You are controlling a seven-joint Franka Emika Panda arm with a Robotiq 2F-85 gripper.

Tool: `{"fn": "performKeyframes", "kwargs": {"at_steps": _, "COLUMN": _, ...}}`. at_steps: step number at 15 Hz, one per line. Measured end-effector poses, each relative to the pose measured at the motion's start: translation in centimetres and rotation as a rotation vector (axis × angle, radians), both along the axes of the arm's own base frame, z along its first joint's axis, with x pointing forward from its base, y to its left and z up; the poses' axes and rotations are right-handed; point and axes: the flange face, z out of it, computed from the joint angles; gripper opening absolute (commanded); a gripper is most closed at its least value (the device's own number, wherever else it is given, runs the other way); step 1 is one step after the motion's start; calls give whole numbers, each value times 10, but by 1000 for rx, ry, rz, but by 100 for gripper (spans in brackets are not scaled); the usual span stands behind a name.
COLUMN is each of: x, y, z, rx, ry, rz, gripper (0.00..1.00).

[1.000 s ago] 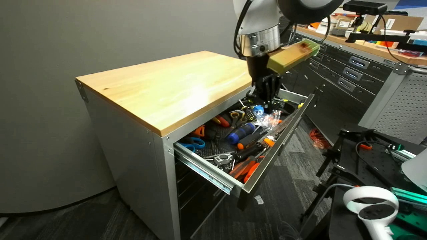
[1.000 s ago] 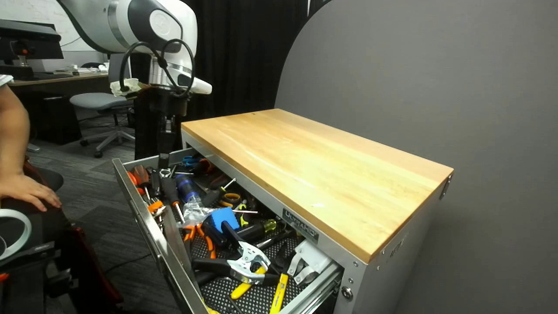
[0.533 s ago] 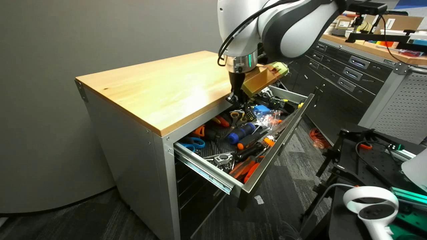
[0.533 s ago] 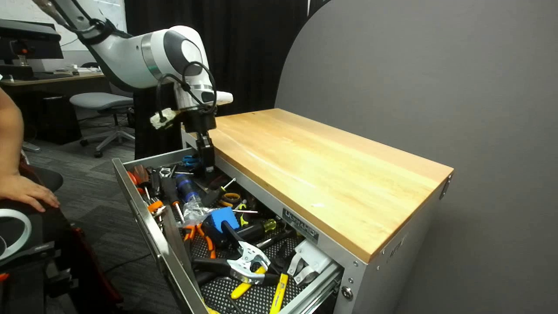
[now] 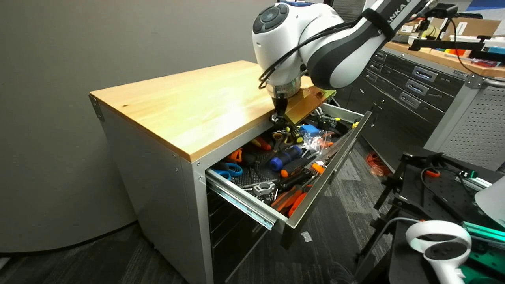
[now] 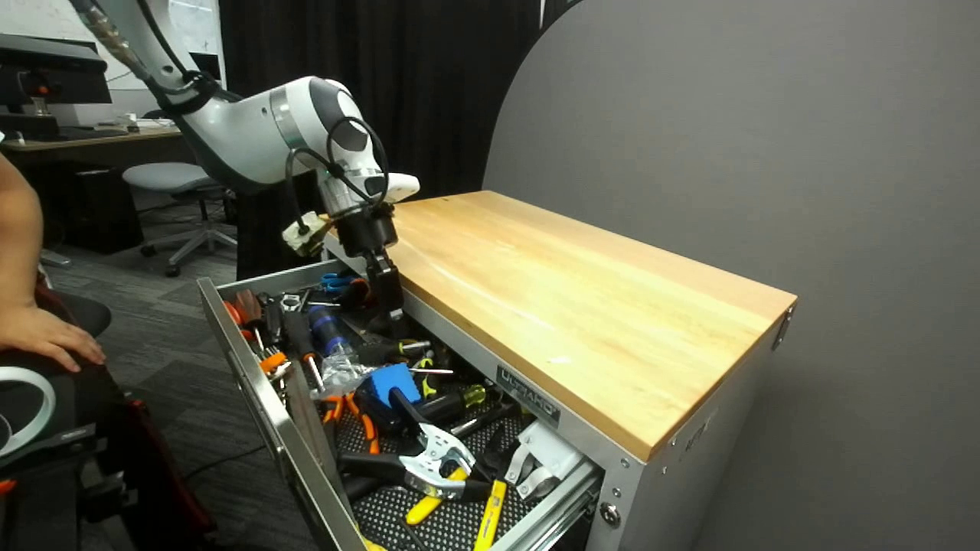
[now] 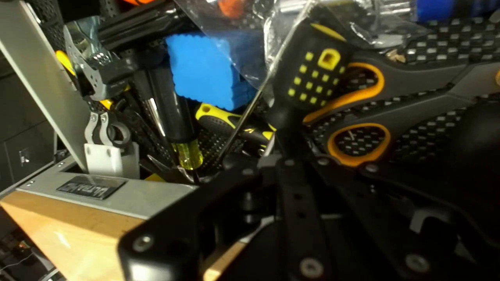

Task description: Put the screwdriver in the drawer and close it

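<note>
"Across the room, a chair [image 6: 178, 177] stood beyond the drawer [image 6: 269, 417]; why was that pulled out?"

"To receive the screwdriver [image 7: 308, 80], I judged; it lay inside."

"Why was the pincer [image 6: 395, 315] low toward the drawer's rear?"

"Perhaps to press the screwdriver flat; the pincer was clenched."

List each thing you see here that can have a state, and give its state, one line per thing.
Grey top drawer: pulled open
Gripper: shut
Stubby black-and-yellow screwdriver: at the gripper, held or loose unclear
Orange-and-grey scissors: handles spread apart
Clear plastic bag: crumpled
Dark chest's drawers: shut
</note>
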Motion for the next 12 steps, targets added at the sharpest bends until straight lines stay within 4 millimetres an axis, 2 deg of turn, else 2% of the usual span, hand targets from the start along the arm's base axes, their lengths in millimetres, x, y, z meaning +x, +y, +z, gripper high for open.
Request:
{"fn": "performKeyframes", "kwargs": {"at_steps": 1, "x": -1, "y": -4, "z": -2, "rx": -15, "ry": -8, "rz": -17, "gripper": 0}}
{"fn": "performKeyframes", "kwargs": {"at_steps": 4, "x": -1, "y": -16, "z": -3, "rx": -25, "ry": -17, "rz": -74, "gripper": 9}}
{"fn": "performKeyframes", "kwargs": {"at_steps": 5, "x": -1, "y": -17, "z": -1, "rx": 3, "ry": 8, "rz": -82, "gripper": 8}}
{"fn": "performKeyframes", "kwargs": {"at_steps": 6, "x": 0, "y": -17, "z": 4, "rx": 43, "ry": 45, "rz": -71, "gripper": 11}}
{"fn": "performKeyframes", "kwargs": {"at_steps": 9, "x": -6, "y": -16, "z": 33, "rx": 171, "ry": 146, "rz": -14, "gripper": 9}}
{"fn": "performKeyframes", "kwargs": {"at_steps": 12, "x": -36, "y": -24, "z": 53, "rx": 294, "ry": 264, "rz": 23, "gripper": 6}}
